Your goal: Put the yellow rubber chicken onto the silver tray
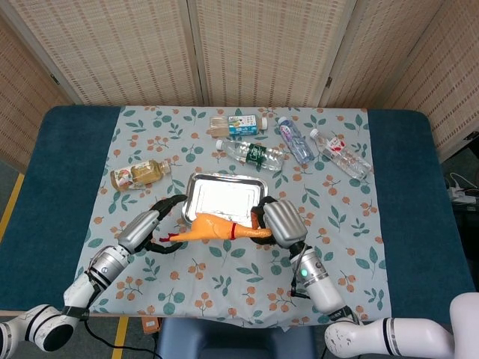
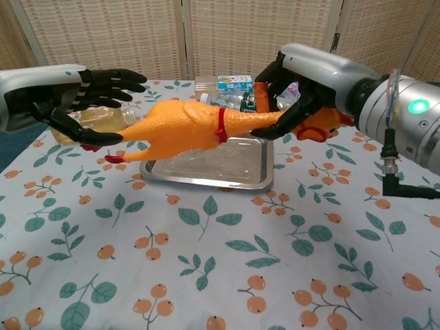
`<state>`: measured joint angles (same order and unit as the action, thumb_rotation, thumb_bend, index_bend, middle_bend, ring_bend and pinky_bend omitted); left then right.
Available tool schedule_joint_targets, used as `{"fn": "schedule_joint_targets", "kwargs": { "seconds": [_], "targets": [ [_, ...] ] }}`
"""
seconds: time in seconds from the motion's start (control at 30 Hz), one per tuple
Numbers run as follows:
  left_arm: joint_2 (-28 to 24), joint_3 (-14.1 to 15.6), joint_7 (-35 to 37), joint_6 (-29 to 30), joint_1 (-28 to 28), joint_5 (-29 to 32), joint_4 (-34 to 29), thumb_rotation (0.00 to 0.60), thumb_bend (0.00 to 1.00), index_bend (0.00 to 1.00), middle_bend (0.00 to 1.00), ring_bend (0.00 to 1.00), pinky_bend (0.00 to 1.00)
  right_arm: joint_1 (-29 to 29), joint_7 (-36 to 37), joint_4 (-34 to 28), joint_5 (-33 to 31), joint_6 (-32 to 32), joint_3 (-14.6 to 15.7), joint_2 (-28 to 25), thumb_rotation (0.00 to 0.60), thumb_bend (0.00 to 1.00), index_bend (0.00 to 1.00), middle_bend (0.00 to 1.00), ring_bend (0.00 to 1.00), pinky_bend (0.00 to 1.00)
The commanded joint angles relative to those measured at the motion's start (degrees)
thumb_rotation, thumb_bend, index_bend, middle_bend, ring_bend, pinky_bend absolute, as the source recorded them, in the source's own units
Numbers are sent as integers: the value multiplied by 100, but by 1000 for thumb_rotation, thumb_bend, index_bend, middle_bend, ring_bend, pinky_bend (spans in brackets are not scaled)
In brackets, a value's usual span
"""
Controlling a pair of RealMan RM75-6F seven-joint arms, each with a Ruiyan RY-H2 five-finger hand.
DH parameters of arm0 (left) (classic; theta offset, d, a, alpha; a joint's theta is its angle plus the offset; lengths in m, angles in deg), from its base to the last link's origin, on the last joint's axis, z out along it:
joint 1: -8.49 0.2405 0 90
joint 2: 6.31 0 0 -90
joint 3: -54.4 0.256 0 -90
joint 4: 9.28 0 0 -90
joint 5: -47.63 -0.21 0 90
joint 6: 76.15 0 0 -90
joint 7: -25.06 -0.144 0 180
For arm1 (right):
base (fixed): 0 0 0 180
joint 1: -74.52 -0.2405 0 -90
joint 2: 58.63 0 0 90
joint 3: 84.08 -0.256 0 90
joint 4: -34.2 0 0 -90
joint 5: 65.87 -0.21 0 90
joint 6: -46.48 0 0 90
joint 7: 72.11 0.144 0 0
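Observation:
The yellow rubber chicken [image 1: 217, 227] [image 2: 185, 125] hangs level in the air, its red-banded neck gripped by my right hand [image 1: 278, 222] [image 2: 302, 86]. Its body lies over the front edge of the silver tray [image 1: 224, 195] [image 2: 206, 165]. My left hand [image 1: 146, 228] [image 2: 75, 96] is off the chicken, fingers spread, just left of its tail and feet. The tray holds nothing.
An amber bottle [image 1: 136, 174] lies left of the tray. Behind the tray lie several clear water bottles [image 1: 253, 154] [image 1: 340, 153] and a bottle with a blue label. The flowered cloth [image 1: 224, 277] covers the table between dark blue ends.

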<state>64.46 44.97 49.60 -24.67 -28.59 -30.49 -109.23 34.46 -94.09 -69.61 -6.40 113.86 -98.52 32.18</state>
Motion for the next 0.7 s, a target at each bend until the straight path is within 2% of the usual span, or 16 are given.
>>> {"fn": "schedule_joint_targets", "kwargs": {
  "seconds": [0.03,0.2,0.3,0.5,0.7],
  "targets": [
    [-119,49,-104,8,21,-17,7,600,295,0,0,0,0,41,152,148,-52,5,-95,-57,600,391,945,724,959,1000],
    [-343,150,-359,141,136,-37,238,600,301,0,0,0,0,25,465,633,-184,-74,-279,11,600,390,946,726,959,1000],
    [-501,225,-462,180,231,19,444,600,314,0,0,0,0,-60,648,1084,-171,-98,-391,241,600,391,948,727,950,1000],
    [-505,443,-697,634,588,-97,1025,600,330,0,0,0,0,-356,1071,2273,-112,-170,-595,1087,600,390,950,727,869,1000],
    [-545,635,-315,914,798,-483,1266,600,336,0,0,0,0,-630,1278,3352,-123,-397,-637,1804,600,390,951,727,836,1000]
  ]
}}
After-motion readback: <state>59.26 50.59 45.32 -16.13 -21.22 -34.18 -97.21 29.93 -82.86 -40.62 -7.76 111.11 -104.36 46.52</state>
